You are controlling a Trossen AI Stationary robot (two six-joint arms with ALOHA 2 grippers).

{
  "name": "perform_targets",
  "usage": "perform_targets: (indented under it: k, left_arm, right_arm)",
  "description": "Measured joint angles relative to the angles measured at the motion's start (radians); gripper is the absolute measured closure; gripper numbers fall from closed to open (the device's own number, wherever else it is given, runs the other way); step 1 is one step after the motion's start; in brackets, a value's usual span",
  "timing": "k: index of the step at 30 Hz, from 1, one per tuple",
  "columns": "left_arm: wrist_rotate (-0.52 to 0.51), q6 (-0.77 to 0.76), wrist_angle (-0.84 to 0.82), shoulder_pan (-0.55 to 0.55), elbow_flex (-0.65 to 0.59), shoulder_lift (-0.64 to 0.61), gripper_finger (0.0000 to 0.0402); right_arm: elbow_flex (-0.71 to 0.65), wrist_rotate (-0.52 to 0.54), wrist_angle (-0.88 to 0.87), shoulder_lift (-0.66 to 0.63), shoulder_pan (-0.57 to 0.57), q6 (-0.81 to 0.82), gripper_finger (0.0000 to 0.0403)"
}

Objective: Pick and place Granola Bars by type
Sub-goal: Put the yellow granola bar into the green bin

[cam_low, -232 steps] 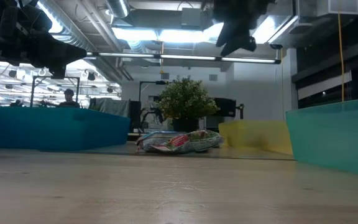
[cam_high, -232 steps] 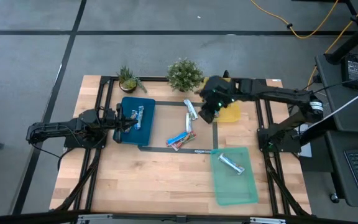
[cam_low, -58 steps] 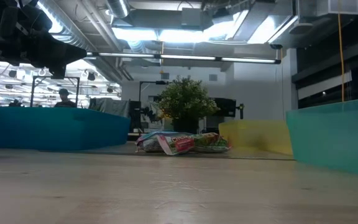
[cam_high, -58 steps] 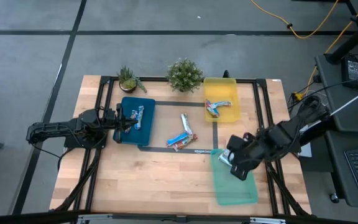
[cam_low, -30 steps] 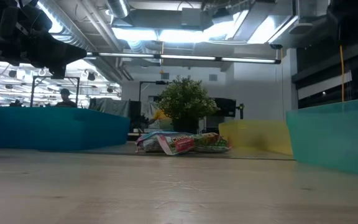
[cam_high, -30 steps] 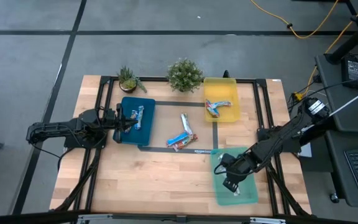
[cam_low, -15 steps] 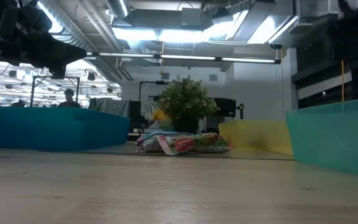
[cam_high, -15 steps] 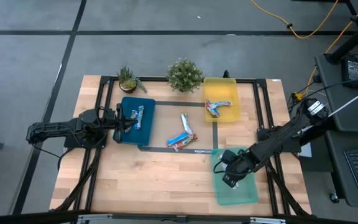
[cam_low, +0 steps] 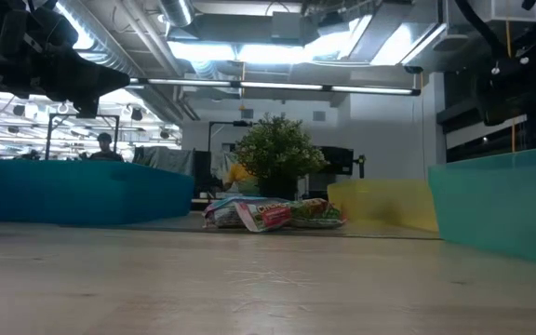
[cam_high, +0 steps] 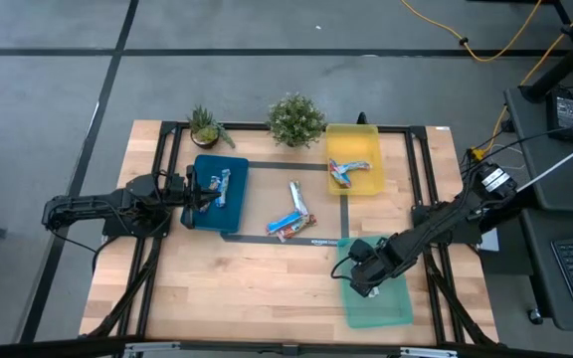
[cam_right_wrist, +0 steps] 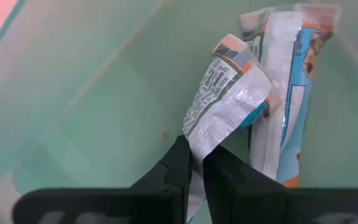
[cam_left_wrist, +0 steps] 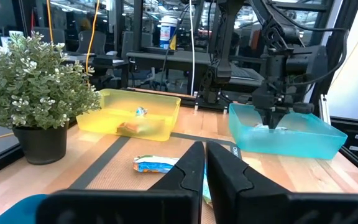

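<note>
High view: right tool (cam_high: 363, 277) covers what lies under it in the green tray (cam_high: 391, 309); bars there unseen. Left tool (cam_high: 199, 195) fingertips too small to judge. Low view: blue tray (cam_low: 82, 194) wall hides its contents. Wrist view: held bar (cam_right_wrist: 229, 106) lower end cut off.

Trays — blue tray (cam_high: 229, 189), yellow tray (cam_high: 356, 149), translucent green tray (cam_high: 391, 303). Granola Bars (cam_right_wrist: 291, 87) — silvery-white wrappers, blue with orange-red ends. Worktop (cam_high: 237, 288): pale wood, black tape lines.
</note>
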Motion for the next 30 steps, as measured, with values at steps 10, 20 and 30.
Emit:
perform_targets:
  k: [10, 20, 30]
  left_arm:
    - [0.000, 0.000, 0.000, 0.000, 0.000, 0.000, 0.0396]
    - [0.000, 0.000, 0.000, 0.000, 0.000, 0.000, 0.0391]
    - [0.000, 0.000, 0.000, 0.000, 0.000, 0.000, 0.0395]
  right_arm:
    - [0.019, -0.002, 0.002, -0.021, 0.000, -0.001, 0.0296]
    - [0.212, 0.001, -0.342, -0.119, -0.083, -0.092, 0.0238]
    - [0.475, 0.119, -0.428, -0.126, -0.308, -0.436, 0.0251]
